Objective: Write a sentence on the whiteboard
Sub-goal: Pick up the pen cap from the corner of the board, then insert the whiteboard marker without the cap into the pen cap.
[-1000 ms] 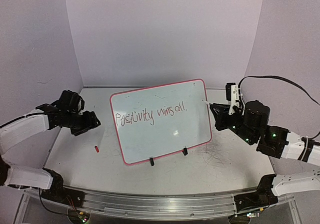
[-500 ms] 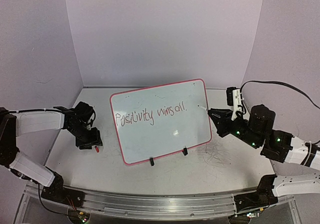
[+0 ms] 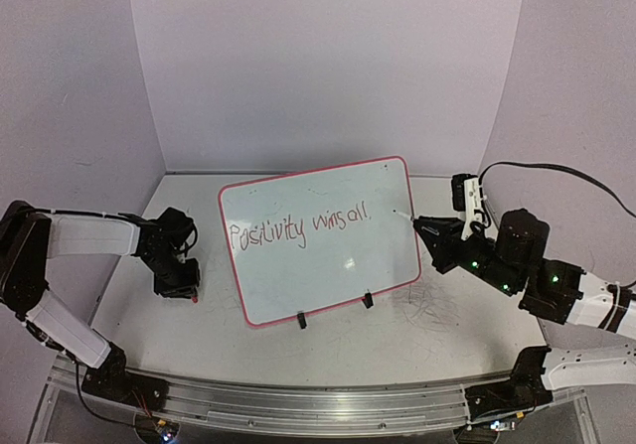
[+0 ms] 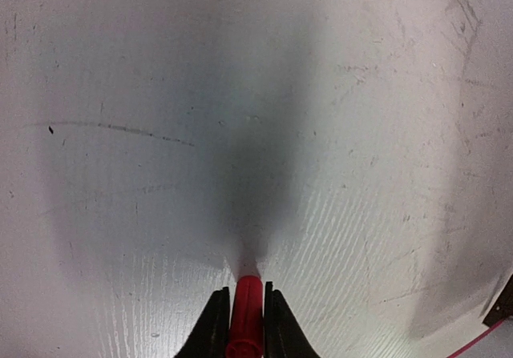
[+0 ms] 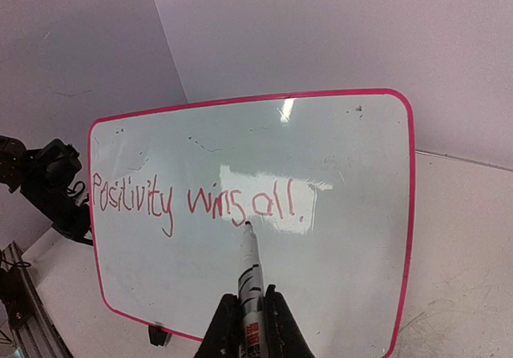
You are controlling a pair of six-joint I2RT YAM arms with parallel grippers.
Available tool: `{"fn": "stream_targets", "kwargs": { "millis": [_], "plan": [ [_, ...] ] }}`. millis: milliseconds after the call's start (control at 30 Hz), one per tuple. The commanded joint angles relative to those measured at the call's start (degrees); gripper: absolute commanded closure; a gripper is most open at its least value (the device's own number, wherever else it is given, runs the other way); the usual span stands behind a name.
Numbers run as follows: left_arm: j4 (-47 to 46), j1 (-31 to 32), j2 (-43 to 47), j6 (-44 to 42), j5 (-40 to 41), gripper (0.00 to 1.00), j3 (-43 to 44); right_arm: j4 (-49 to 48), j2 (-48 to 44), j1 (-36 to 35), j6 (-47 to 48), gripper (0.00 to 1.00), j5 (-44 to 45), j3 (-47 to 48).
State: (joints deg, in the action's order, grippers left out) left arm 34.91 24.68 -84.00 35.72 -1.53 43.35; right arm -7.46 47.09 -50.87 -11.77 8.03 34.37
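The whiteboard (image 3: 328, 275) stands tilted on the table, red-rimmed, with the sentence (image 3: 298, 229) "Positivity wins all." in red across it. The right wrist view shows the whiteboard (image 5: 345, 278) and the sentence (image 5: 192, 202) head-on. My right gripper (image 3: 429, 233) is shut on an uncapped white marker (image 5: 250, 266), which sits between the jaws of the right gripper (image 5: 250, 295). The marker's tip points at the board just below "wins". My left gripper (image 3: 182, 283) is down at the table left of the board. That left gripper (image 4: 246, 292) is shut on a red marker cap (image 4: 246, 319).
Two black clip feet (image 3: 302, 320) hold the board's lower rim. The white tabletop (image 4: 240, 94) is scratched. Purple walls close in the back and sides. A black cable (image 3: 556, 171) arcs over the right arm. A metal rail (image 3: 298, 399) runs along the near edge.
My left gripper came down from above the table onto the red cap and shut on it. My right gripper moved only slightly, near the board's right edge.
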Motion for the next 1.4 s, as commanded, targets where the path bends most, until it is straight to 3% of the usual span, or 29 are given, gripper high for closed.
{"fn": "stream_targets", "kwargs": {
  "millis": [0, 67, 200, 300, 467, 533, 600, 700, 767, 1000, 1367],
  "plan": [
    [-0.8, 0.4, 1.0, -0.8, 1.3, 0.95, 1.8, -1.9, -0.6, -0.1, -0.4, 1.0, -0.5, 0.3],
    [2.6, 0.5, 4.8, -0.2, 3.1, 1.0, 4.5, -1.6, -0.4, -0.1, -0.3, 1.0, -0.6, 0.7],
    [13.7, 0.5, 16.4, -0.3, 4.0, 1.0, 16.5, -1.9, 0.8, -0.1, 0.1, 1.0, -4.2, 1.6],
    [13.4, 0.5, 23.3, -1.8, -9.0, 1.0, 21.3, -5.8, 3.8, -0.1, 1.1, 1.0, -14.7, 3.1],
    [4.5, 0.5, 29.8, -4.8, -36.9, 1.0, 18.5, -14.5, 11.3, -0.2, -0.3, 1.0, -32.7, 6.6],
    [-4.2, 0.5, 34.2, -1.9, -44.2, 1.0, 15.0, -19.1, 14.3, -0.8, -1.9, 1.0, -38.1, 8.2],
    [-18.7, 0.6, 39.0, 4.1, -49.9, 1.0, 10.2, -25.2, 18.0, -2.6, -4.4, 1.0, -41.3, 9.8],
    [-34.1, 0.6, 41.8, 10.0, -51.7, 1.0, 5.3, -30.3, 24.2, -7.0, -6.2, 1.0, -40.5, 14.5],
    [-36.9, 0.7, 41.0, 10.8, -53.0, 1.0, 4.2, -32.2, 28.6, -9.7, -7.1, 1.0, -38.2, 18.8],
    [-37.6, 0.9, 39.9, 10.1, -54.6, 1.0, 3.8, -37.7, 38.8, -11.8, -11.3, 1.0, -36.1, 27.0],
    [-38.6, 0.9, 41.0, 11.1, -54.6, 1.0, 3.0, -38.5, 44.5, -12.3, -12.4, 1.0, -35.0, 31.5]
  ]
}}
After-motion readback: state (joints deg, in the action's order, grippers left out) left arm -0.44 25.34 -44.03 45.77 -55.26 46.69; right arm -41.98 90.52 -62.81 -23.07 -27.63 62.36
